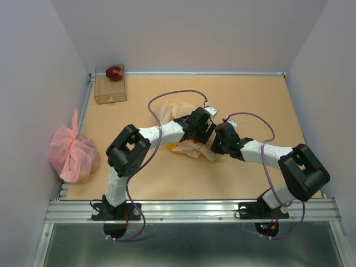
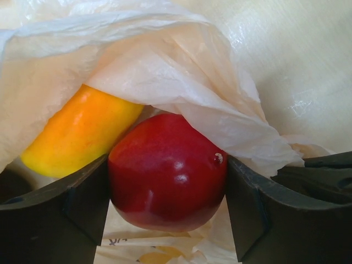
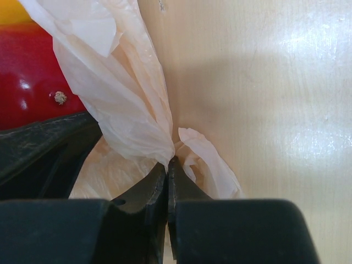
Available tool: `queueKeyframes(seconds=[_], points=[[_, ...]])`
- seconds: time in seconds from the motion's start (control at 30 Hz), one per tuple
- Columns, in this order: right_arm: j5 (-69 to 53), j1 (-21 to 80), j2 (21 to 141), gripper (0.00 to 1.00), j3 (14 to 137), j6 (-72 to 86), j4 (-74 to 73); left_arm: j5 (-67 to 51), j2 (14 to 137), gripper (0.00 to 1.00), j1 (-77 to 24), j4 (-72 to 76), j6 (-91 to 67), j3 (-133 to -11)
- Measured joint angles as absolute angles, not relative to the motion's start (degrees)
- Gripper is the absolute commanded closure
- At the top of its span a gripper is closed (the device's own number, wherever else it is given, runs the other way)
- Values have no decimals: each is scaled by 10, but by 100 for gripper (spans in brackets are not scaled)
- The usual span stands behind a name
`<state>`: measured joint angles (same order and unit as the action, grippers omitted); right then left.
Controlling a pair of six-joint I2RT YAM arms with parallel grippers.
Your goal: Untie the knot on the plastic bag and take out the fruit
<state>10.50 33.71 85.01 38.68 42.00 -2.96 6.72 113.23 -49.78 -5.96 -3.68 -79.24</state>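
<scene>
The round glossy red fruit is seated between the fingers of the left gripper. Both fingers lie against its sides, so it appears to be gripped. An oval orange-yellow fruit lies just beyond the left finger, touching the red one. Both are partly covered by the thin translucent peach-cream plastic bag, which is draped over them ahead of the gripper. A fold of that bag is pinched at the tips of the right gripper, whose jaws are closed tight on the film.

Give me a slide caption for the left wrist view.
Left gripper clasps a red fruit under the peach plastic bag, orange-yellow fruit alongside.
</scene>
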Motion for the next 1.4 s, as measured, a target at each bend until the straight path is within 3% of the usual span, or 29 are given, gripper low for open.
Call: queueKeyframes(seconds=[0.17, 0.4, 0.67, 1.0, 1.2, 1.4], points=[[105, 337, 850, 94, 385, 420, -30, 69, 1105, 62, -496, -69, -47, -779], [107, 337, 850, 94, 385, 420, -29, 17, 961, 62, -454, -85, -80, -775], [116, 337, 850, 94, 385, 409, -30, 1, 867, 62, -253, -79, -156, -806], [123, 337, 840, 94, 385, 375, -30, 50, 1007, 53, -29, -52, -324, -887], [122, 337, 835, 94, 386, 354, -30, 51, 1124, 44, 28, -23, -388, -950], [123, 337, 833, 93, 386, 337, -31, 53, 1242, 26, 52, -21, -419, -1041]])
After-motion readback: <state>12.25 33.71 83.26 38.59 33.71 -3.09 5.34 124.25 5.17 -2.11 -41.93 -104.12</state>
